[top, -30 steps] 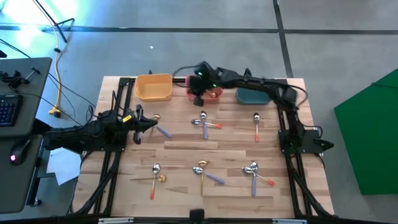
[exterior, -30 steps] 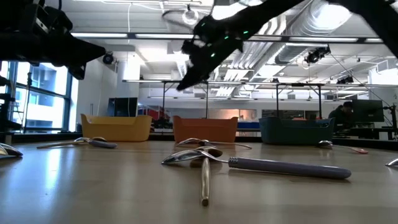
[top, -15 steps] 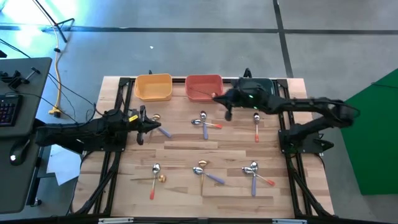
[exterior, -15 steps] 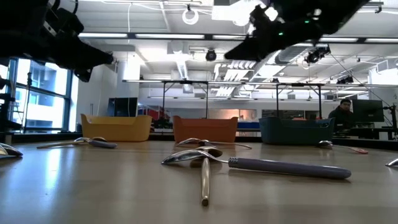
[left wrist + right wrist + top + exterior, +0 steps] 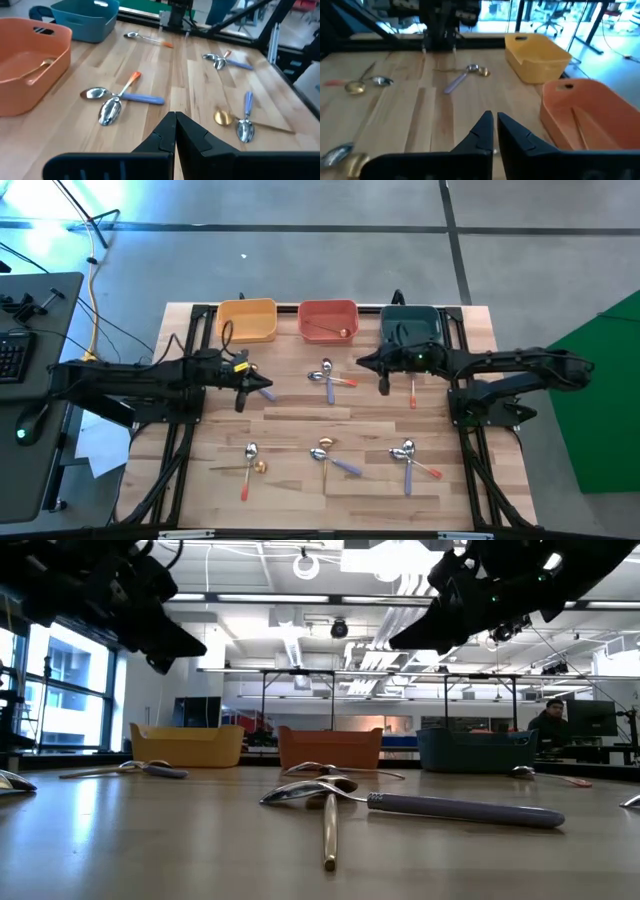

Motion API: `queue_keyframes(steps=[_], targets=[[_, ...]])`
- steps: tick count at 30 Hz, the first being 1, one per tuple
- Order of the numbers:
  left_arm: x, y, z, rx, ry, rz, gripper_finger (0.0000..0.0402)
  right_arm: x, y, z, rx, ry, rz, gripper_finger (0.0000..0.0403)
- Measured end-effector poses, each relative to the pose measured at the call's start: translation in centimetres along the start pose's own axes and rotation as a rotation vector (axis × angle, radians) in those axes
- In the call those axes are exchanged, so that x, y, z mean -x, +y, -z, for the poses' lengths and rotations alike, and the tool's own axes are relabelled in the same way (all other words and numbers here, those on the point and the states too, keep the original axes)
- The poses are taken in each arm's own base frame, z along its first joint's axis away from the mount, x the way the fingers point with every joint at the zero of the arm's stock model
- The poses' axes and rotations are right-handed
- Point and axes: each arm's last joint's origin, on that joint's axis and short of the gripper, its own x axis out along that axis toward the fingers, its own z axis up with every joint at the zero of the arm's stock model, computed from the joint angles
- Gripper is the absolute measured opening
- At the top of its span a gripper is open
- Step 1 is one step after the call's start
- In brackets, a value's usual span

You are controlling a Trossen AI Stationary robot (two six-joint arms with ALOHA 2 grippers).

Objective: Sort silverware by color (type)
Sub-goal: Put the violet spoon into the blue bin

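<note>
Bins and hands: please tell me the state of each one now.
yellow bin: empty.
red bin: holds one gold spoon.
teal bin: nothing seen inside.
left hand: shut, empty, above the table.
right hand: shut, empty, above the table.

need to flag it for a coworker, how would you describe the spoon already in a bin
Along the table's far edge stand three bins. In the middle one, the red bin, lies a gold spoon. It is the only spoon inside a bin; all others lie on the tabletop.

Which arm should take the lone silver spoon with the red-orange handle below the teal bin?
Right, probably. The right gripper hovers beside that red-handled spoon, while the left gripper sits across the table by the purple-handled spoon.
</note>
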Motion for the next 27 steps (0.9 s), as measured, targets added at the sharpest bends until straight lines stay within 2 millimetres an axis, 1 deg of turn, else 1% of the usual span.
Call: queue_keyframes(steps=[6, 10, 13, 18, 22, 27], targets=[[-1.4, -0.4, -0.4, -0.025, 0.054, 0.011, 0.0, -0.1, 1.4, 0.0, 0.019, 0.01, 0.001, 0.0068], [-2.4, -0.7, -0.4, -0.046, 0.124, 0.028, 0.0, -0.1, 1.9, 0.1, 0.025, 0.021, 0.006, 0.0096], [-3.1, -1.0, -0.5, -0.07, 0.176, 0.036, 0.0, -0.1, 1.9, 0.2, 0.0, 0.028, 0.004, 0.0105], [-4.1, -1.4, -1.0, -0.086, 0.276, 0.022, 0.0004, -0.1, 2.0, 0.3, -0.008, 0.046, 0.003, 0.0106], [-4.4, -1.8, -0.7, -0.097, 0.427, 0.021, 0.0031, -0.1, 2.0, 0.4, -0.008, 0.049, 0.003, 0.0106], [-5.2, -2.5, 0.5, -0.128, 0.567, 0.034, 0.0086, -0.1, 2.0, 0.4, -0.006, 0.054, 0.002, 0.0106]])
